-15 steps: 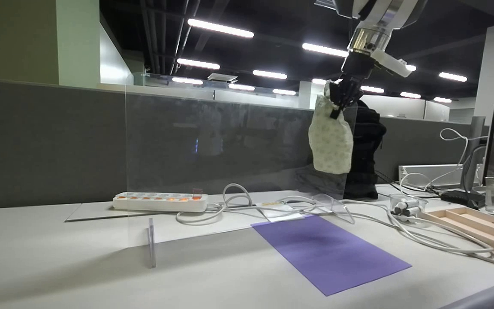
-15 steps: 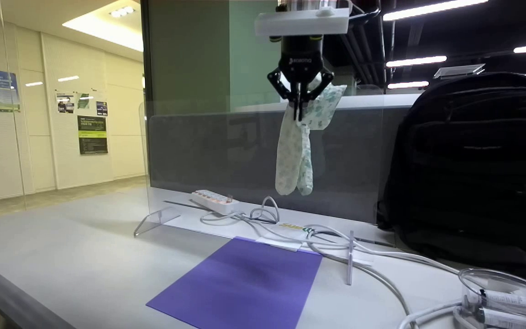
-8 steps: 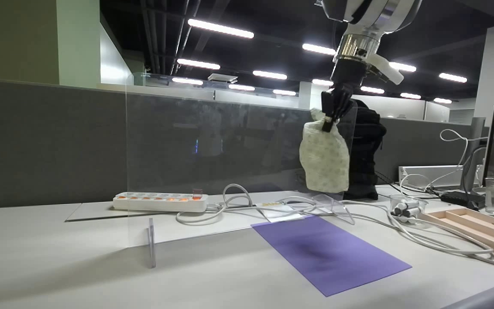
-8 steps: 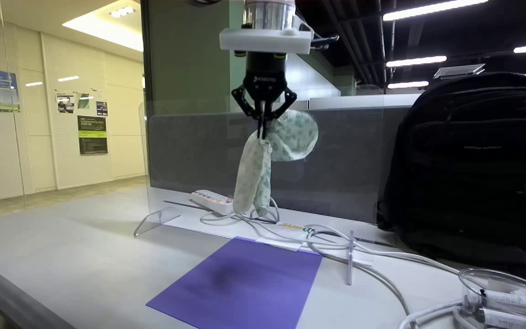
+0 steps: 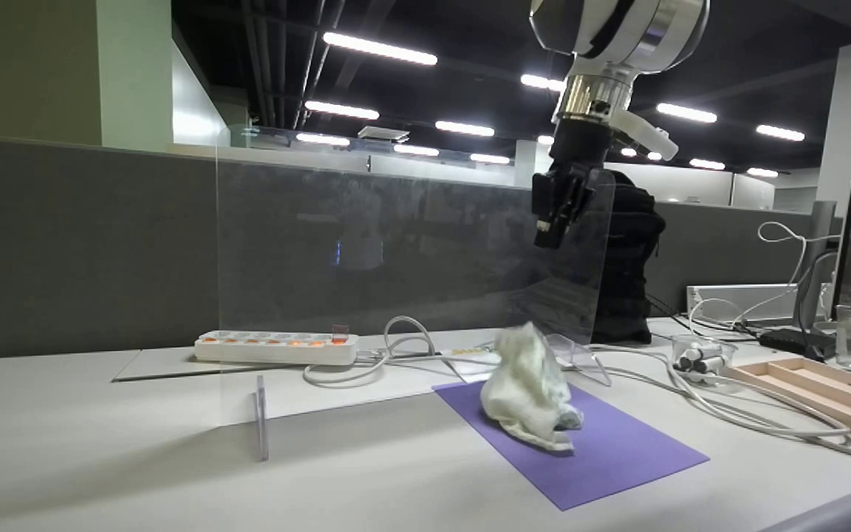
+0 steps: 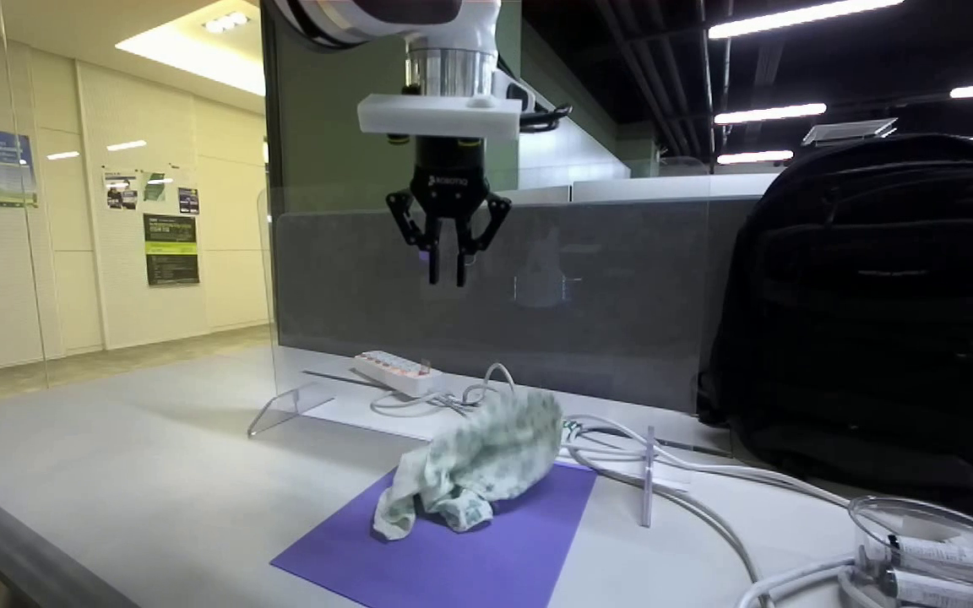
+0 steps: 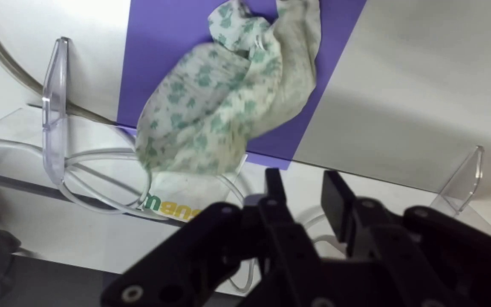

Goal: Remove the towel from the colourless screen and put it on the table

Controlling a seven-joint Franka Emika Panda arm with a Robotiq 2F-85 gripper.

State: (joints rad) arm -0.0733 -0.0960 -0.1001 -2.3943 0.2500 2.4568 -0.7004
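Note:
The towel [image 5: 529,391], off-white with green print, is crumpled at the purple mat in both exterior views [image 6: 486,452]. Its upper part stands up and is blurred. It also shows below the jaws in the wrist view [image 7: 215,106]. My gripper [image 5: 549,235] is open and empty, well above the towel. In an exterior view a gap shows between its fingertips [image 6: 447,279], and the same gap shows in the wrist view [image 7: 301,177]. The colourless screen [image 5: 411,251] stands upright on its clear feet behind the towel, with no cloth on it. The table [image 5: 100,458] is pale grey.
The purple mat [image 5: 610,462] lies on the table. Behind it are white cables [image 6: 706,515] and a power strip [image 5: 278,347]. A black backpack [image 6: 875,321], a clear cup of small bottles [image 5: 702,358] and a cardboard tray [image 5: 824,395] stand to the side.
My gripper has moved down and sideways from the screen's top edge, then opened. The towel has left the jaws and dropped onto the mat.

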